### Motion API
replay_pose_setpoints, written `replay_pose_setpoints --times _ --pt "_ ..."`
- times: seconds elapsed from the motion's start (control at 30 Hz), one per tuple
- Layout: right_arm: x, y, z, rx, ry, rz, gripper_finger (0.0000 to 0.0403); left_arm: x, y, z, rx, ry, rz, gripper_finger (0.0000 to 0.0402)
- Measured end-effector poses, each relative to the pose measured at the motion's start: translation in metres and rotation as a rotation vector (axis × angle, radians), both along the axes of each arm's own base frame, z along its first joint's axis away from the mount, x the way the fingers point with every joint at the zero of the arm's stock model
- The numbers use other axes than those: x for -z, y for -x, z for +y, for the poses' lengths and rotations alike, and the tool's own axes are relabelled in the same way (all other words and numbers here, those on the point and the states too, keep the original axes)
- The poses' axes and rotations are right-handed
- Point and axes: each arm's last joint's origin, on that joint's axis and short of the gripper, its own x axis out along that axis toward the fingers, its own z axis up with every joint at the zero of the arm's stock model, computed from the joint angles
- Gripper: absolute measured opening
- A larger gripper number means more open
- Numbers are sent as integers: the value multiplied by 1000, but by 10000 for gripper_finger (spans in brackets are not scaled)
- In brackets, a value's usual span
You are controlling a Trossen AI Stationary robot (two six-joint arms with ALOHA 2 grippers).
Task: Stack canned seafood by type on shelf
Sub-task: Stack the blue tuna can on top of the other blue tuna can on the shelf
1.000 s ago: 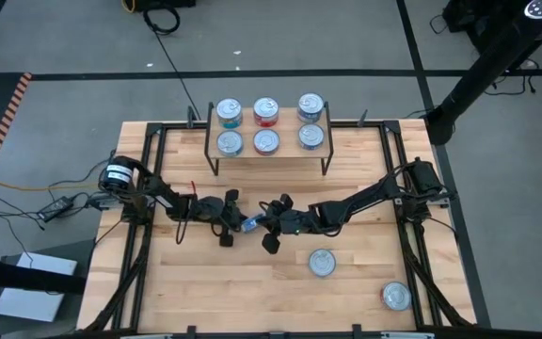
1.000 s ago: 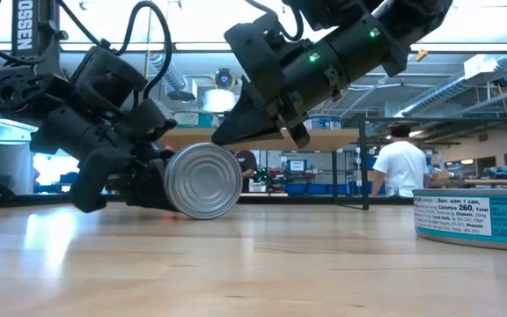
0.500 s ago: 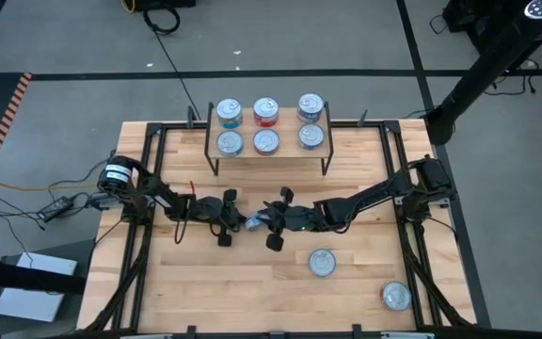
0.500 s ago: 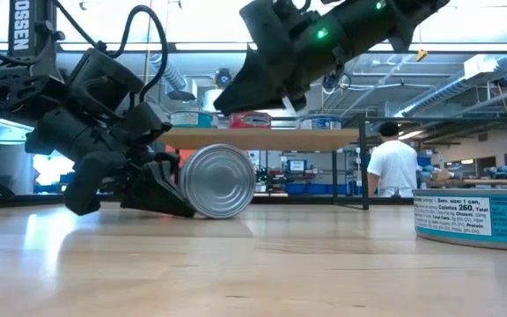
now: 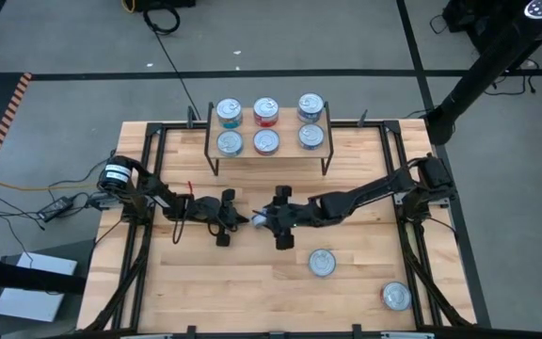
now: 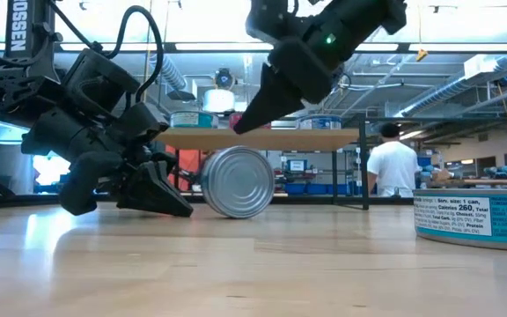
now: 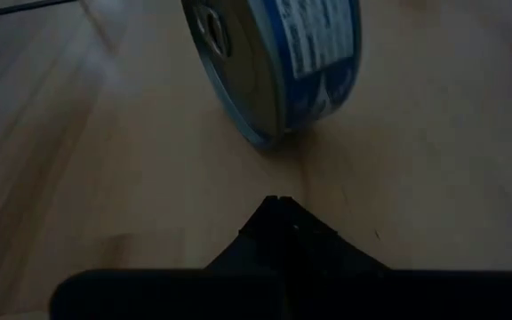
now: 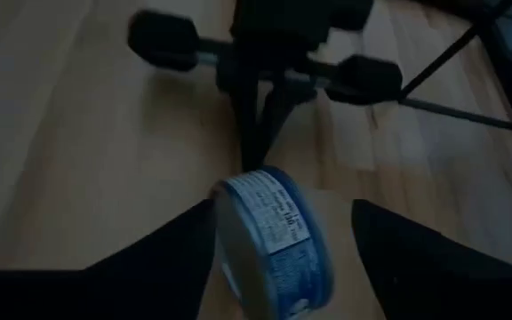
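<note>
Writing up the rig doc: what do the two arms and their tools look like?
Both arms are matte black with chunky jointed segments. The left arm carries looped black cables and white lettering on its upright link; its tool ends in dark, tapered wedge-shaped fingers. The right arm shows a small green indicator light; its tool has two slim black fingers.

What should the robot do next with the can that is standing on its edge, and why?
Probably the right gripper should close on the blue can. The can stands on its edge on the table, its open fingers are still above it, and the shut left gripper is just beside it, not holding it.
</note>
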Motion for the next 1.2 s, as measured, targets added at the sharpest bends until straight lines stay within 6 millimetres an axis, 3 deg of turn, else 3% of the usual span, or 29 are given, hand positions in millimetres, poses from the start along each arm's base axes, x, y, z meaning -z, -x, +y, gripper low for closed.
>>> replay_pose_setpoints --times 0.3,0.73,1.2 --pt "5 1 -26 -81 -31 96 282 0 0 0 -1 1 -1 5" --pt "5 0 -31 -125 -87 89 241 0 0 0 -1 1 -2 5" --pt "1 -5 -34 -134 -153 20 262 0 0 0 -1 2 -6 5"
